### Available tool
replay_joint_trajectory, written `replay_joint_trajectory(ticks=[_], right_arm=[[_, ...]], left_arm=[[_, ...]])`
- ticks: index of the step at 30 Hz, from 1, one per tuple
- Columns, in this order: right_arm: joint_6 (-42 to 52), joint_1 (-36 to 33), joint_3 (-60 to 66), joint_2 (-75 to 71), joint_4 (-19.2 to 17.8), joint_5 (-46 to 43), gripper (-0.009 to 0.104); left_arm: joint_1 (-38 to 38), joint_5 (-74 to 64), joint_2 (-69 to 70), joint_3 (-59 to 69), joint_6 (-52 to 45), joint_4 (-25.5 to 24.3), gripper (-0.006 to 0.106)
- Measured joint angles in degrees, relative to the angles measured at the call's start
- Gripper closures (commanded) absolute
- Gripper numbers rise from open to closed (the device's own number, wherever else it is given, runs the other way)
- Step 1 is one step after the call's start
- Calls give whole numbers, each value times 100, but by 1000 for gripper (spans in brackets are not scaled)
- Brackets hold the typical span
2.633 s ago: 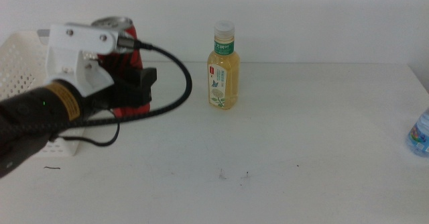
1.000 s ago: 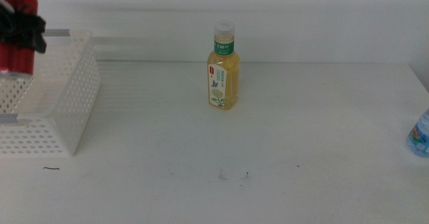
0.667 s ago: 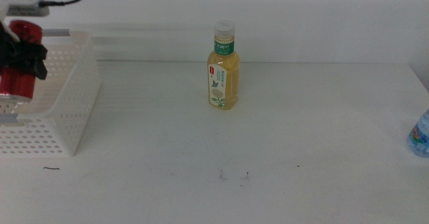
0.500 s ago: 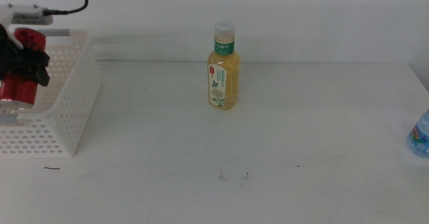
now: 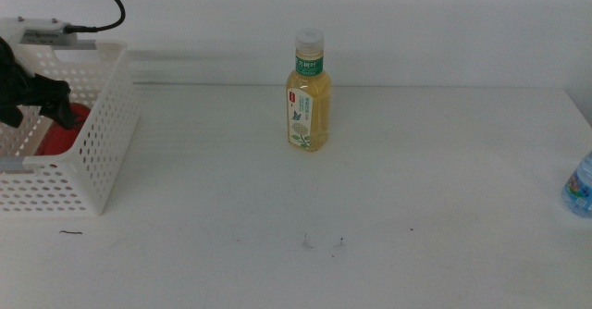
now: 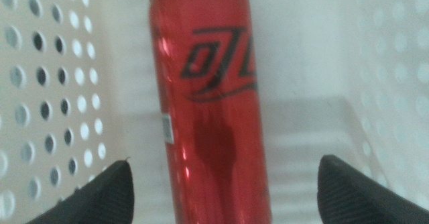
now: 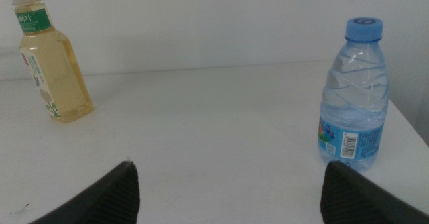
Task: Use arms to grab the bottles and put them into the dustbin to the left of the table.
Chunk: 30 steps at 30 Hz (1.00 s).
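Red soda can (image 6: 211,96) lies loose in the white dustbin (image 5: 109,147) below the left gripper's (image 6: 221,184) wide-open jaws, evidently dropped, while the right gripper (image 7: 228,184), jaws spread, faces both bottles.

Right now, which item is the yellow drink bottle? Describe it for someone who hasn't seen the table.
On the large white table, look near the back edge, about mid-width, right of the white perforated basket. The yellow drink bottle stands upright there alone: white cap, green-white label, unlike the clear blue-capped water bottle at the far right.
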State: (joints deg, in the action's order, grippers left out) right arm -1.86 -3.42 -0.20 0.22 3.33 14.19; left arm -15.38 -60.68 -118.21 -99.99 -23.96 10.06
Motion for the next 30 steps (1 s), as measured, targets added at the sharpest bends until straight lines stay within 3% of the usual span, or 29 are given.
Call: replay_joint_trajectory(ticks=[8,13,19,30], right_arm=[[0,0,0,0,0,0,8],[0,0,0,0,0,0,8],[0,0,0,0,0,0,8],[0,0,0,0,0,0,8]], left_arm=[[50,-470,741,0,120,145,7],[511,-658,1479,0,132,341,7],[1614,-98,2435,598,304,485,7],[3668,2336,3639,2954,443,691,7]])
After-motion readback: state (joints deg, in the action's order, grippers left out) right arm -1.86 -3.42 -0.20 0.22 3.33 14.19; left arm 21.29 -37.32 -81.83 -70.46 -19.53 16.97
